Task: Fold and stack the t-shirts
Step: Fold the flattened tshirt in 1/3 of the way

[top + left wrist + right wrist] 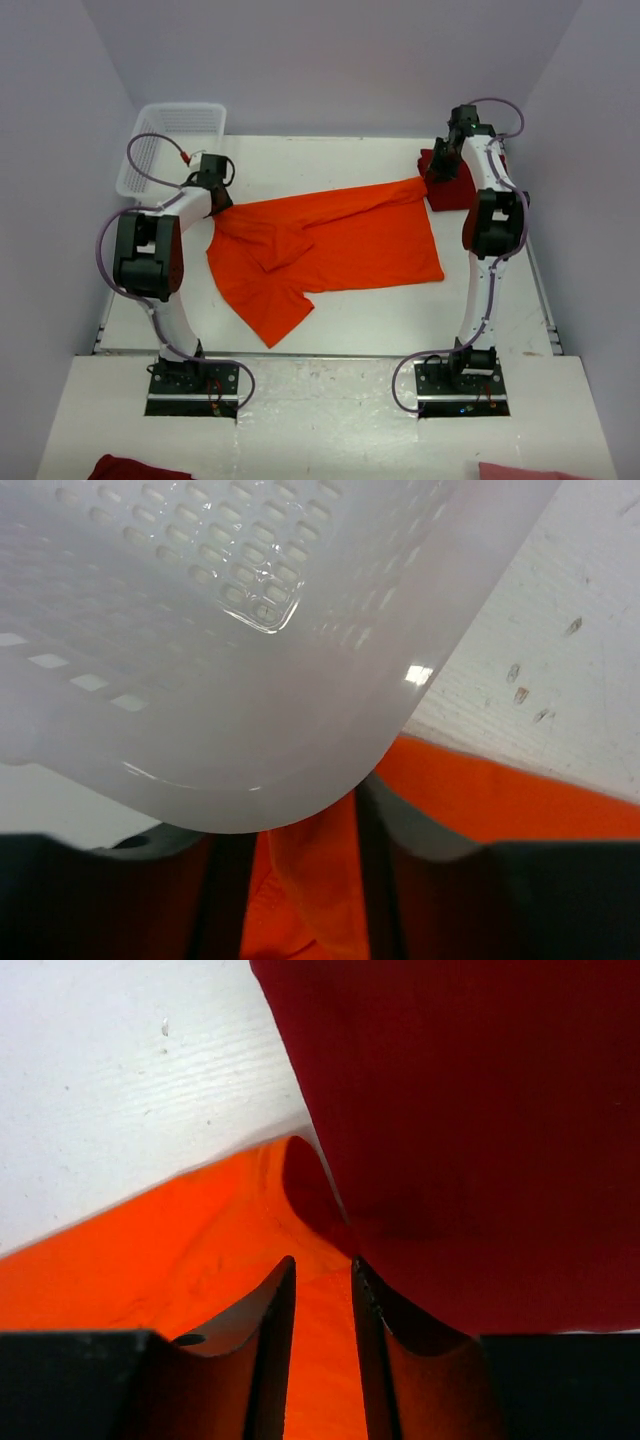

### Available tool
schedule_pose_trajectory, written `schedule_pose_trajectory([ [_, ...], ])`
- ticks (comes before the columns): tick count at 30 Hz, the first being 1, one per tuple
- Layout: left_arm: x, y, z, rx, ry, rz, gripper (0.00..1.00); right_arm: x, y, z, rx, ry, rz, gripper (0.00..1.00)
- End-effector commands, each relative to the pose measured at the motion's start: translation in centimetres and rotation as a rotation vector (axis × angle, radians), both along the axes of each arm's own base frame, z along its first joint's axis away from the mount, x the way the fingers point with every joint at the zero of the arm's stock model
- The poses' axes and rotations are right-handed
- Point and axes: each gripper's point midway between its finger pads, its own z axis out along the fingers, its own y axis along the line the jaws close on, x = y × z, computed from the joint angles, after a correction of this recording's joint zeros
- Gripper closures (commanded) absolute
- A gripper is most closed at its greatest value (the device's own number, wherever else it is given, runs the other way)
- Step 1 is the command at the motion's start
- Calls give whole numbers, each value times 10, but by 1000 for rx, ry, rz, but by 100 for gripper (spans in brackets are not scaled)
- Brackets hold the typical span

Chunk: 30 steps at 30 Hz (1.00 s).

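A bright orange t-shirt (330, 245) lies spread across the middle of the table, with a flap folded over on its left half. A dark red t-shirt (452, 186) sits folded at the back right. My left gripper (216, 197) is at the orange shirt's (500, 802) back left corner, under the basket's rim. Its jaws (305, 855) stand apart with a ridge of orange cloth between them. My right gripper (433, 172) is at the shirt's back right corner, against the dark red t-shirt (480, 1110). Its jaws (322, 1265) are slightly parted over orange cloth (150, 1260).
A white plastic lattice basket (170, 140) stands at the back left, and its rim (200, 630) hangs just over my left fingers. A dark red cloth (130, 467) and a pink cloth (540, 471) lie on the near shelf below the arm bases. Walls close in on three sides.
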Motion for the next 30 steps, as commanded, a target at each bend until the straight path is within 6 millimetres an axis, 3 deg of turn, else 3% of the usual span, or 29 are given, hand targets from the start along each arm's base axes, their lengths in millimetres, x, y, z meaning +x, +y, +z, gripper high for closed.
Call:
schedule_pose_trajectory([
  [1,25,10,40,48,-150,15,53,8,-2,25,-6,-75,37,68],
  [4,22,5,61,58,-213,2,41,10,-3,43,-28,-126,36,56],
  [8,16,-14,98,74,-296,-38,36,5,1,67,-61,-177,40,50],
  [9,14,-18,104,77,-310,-43,29,3,1,72,-73,-184,39,50],
  [10,11,-26,119,75,-341,-62,29,-1,0,88,-91,-212,32,49],
  [13,0,-37,137,75,-377,-87,28,-16,7,95,-101,-209,37,48],
  [16,-20,-57,162,54,-424,-139,28,-38,41,112,-99,-228,92,48],
  [19,-43,-61,168,19,-417,-153,29,-65,61,125,-91,-254,119,49],
  [21,-62,-72,149,-61,-373,-190,33,-89,83,130,-71,-265,156,49],
  [22,-77,-77,139,-113,-360,-206,41,-105,100,134,-52,-287,201,49],
  [23,-85,-80,134,-143,-354,-211,41,-110,108,122,-51,-266,219,49],
  [24,-93,-84,127,-182,-344,-221,53,-121,113,135,-34,-299,226,49],
  [26,-114,-101,112,-289,-341,-282,66,-137,125,127,-6,-291,262,49],
  [27,-120,-108,106,-327,-340,-316,74,-146,128,134,27,-305,260,49],
  [28,-132,-113,91,-355,-323,-345,74,-151,131,135,44,-309,272,49],
  [30,-141,-128,86,-425,-337,-415,69,-162,131,130,61,-299,278,49],
])
